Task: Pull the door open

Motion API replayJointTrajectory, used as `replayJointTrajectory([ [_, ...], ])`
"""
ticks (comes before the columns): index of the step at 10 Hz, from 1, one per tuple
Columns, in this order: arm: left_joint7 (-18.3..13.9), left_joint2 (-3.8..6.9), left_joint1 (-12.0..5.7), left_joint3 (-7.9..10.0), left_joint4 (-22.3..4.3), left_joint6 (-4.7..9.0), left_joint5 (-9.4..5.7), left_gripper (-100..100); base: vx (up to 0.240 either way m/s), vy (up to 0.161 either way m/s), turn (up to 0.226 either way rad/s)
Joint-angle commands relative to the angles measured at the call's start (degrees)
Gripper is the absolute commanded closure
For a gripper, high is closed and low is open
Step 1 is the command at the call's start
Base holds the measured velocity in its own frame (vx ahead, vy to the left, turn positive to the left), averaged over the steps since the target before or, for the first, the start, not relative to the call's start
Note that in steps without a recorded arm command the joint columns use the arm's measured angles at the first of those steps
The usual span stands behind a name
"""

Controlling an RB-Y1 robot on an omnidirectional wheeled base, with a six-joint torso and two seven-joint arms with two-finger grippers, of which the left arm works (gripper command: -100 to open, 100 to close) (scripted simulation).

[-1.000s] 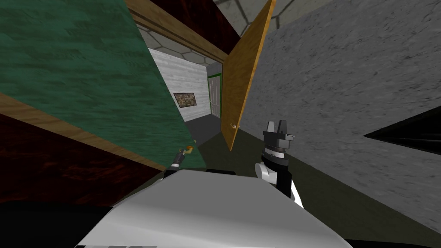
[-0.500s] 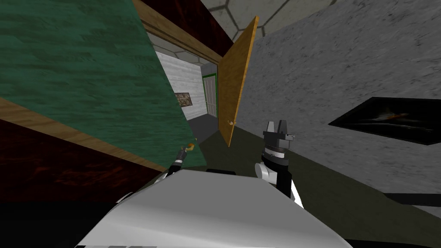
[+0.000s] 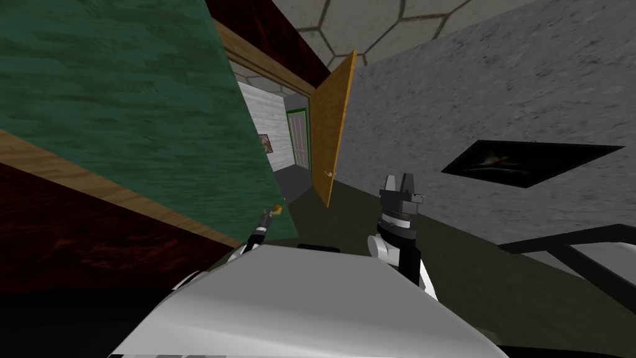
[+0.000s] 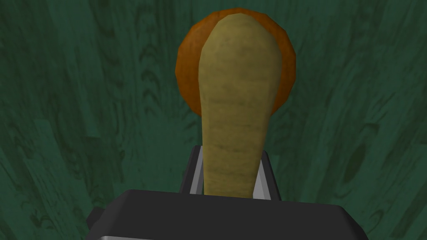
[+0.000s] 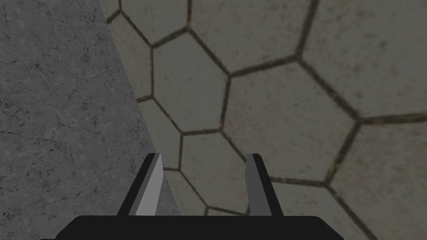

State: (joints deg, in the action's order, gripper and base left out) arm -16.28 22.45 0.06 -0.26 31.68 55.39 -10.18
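Note:
The dark green, wood-grained door (image 3: pixel 124 112) stands swung out of its frame and covers the left of the head view. Its free edge runs down to a tan lever handle (image 3: pixel 279 209) on a round orange plate (image 4: pixel 185 75). My left gripper (image 3: pixel 269 217) is at that handle. In the left wrist view the left gripper (image 4: pixel 229 177) is shut on the handle (image 4: pixel 235 104), with both fingers (image 4: pixel 196 175) pressing the lever's sides close to the green panel. My right gripper (image 3: pixel 405 181) is held up in front of my chest, and its fingers (image 5: pixel 152 183) stand open with nothing between them.
A light wooden door frame (image 3: pixel 261 59) tops the opening, with a passage and a green-framed pale door (image 3: pixel 298 137) beyond. An orange-brown door (image 3: pixel 329 130) stands ajar ahead. The grey wall (image 3: pixel 497 93) on the right carries a dark picture (image 3: pixel 528 161). A dark bar (image 3: pixel 559 248) lies low on the right.
My view has turned: the wall picture has slid in from the right and the dark bar has appeared. The green door covers more of the opening. My left gripper kept its hold.

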Motion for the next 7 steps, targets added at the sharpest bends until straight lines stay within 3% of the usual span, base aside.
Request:
replayJointTrajectory([
  [1, 0.2, -0.64, -1.69, -0.35, -1.3, -0.1, -0.12, 100, -0.16, 0.024, -0.106],
  [4, 1.0, -1.11, -3.35, -0.27, -2.2, -1.02, -0.61, 100, -0.195, 0.047, -0.123],
  [5, 1.0, -0.54, -2.67, 0.22, -1.2, -1.73, -0.81, 100, -0.061, 0.032, -0.019],
  [7, 0.9, -0.59, -2.77, 0.06, -1.7, -1.51, -0.65, 100, -0.163, 0.028, -0.122],
])
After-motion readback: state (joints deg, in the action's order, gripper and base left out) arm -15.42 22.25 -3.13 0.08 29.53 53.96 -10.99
